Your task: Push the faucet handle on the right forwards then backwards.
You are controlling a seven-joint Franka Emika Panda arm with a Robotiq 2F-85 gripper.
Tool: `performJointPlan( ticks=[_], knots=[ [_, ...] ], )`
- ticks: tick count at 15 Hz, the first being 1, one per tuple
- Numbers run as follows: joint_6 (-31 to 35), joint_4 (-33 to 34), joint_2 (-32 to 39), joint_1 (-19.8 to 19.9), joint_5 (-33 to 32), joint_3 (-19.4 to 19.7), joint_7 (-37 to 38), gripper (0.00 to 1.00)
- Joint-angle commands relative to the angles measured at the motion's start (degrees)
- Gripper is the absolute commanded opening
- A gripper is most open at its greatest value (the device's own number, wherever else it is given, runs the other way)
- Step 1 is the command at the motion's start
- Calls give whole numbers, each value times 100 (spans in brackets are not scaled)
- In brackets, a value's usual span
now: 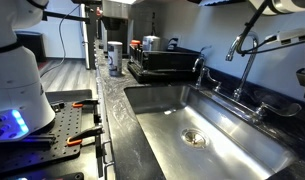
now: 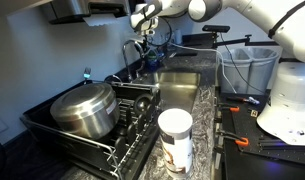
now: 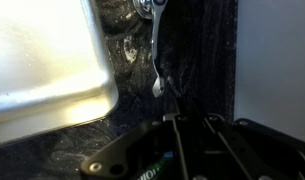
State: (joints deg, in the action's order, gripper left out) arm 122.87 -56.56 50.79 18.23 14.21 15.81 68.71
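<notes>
In the wrist view a small shiny chrome faucet handle point(image 3: 154, 50) lies on the dark speckled counter beside the steel sink point(image 3: 42, 60). Its round base is at the top edge and its tip points toward me. My gripper point(image 3: 192, 120) is just short of the lever's tip, not touching it, with its dark fingers close together and most likely something between them. In the second exterior view the gripper point(image 1: 242, 42) point(image 2: 144, 28) hangs high by the tall gooseneck spout point(image 1: 244, 75) point(image 2: 129, 52) at the back of the sink. A chrome lever point(image 1: 259, 108) stands on the sink's rear edge.
A black dish rack point(image 2: 112, 130) holds a large steel pot point(image 2: 84, 108) next to the sink basin point(image 1: 207, 125). A white cup point(image 2: 175, 135) stands on the counter. The robot base point(image 1: 17, 90) and loose tools sit on a black perforated board point(image 1: 67, 140).
</notes>
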Motion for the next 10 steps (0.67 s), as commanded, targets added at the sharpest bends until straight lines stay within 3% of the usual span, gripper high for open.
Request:
performJointPlan(
  ticks=[1,6,7,8,10],
  knots=[
    [49,-116,-182,15,-13,-3,-184,3],
    [18,-639,-731,50,29,-3,-564,3],
    [-18,-779,-883,73,48,-23,-691,38],
    [-11,-911,-1005,73,32,-14,-792,39],
    [-70,-1224,-1297,80,37,-30,-1026,53]
  ],
)
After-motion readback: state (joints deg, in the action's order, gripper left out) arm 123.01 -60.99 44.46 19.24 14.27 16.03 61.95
